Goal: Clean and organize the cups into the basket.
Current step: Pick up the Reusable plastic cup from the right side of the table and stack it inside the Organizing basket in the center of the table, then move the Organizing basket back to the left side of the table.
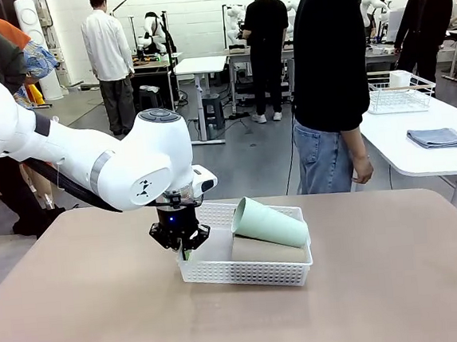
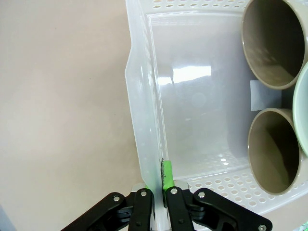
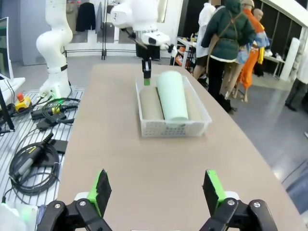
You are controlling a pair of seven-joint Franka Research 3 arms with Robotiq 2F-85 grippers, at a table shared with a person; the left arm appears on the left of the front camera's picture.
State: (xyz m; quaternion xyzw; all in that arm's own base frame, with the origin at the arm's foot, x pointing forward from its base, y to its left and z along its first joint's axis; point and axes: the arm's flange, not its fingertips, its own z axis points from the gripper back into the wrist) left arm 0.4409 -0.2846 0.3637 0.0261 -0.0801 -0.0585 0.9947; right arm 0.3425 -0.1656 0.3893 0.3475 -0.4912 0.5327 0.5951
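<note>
The white lattice basket [image 1: 246, 275] sits mid-table, seen from above in the left wrist view [image 2: 144, 96] and farther off in the right wrist view [image 3: 175, 129]. A mint green cup [image 1: 269, 222] lies on its side on top of tan cups [image 1: 267, 250]. Two tan cup mouths [image 2: 272, 43] [image 2: 272, 149] and the mint rim [image 2: 303, 110] fill the basket's one end. My left gripper [image 1: 181, 243] [image 2: 156, 185] is shut on the basket's short wall, one finger inside and one outside. My right gripper [image 3: 156, 192] hangs open above the bare table, far from the basket.
A person in a black top [image 1: 329, 82] stands at the far table edge behind the basket. A second white table [image 1: 417, 134] at the right holds a wire basket [image 1: 399, 92] and a folded grey cloth [image 1: 438, 137]. Cables [image 3: 33, 154] lie beside the table.
</note>
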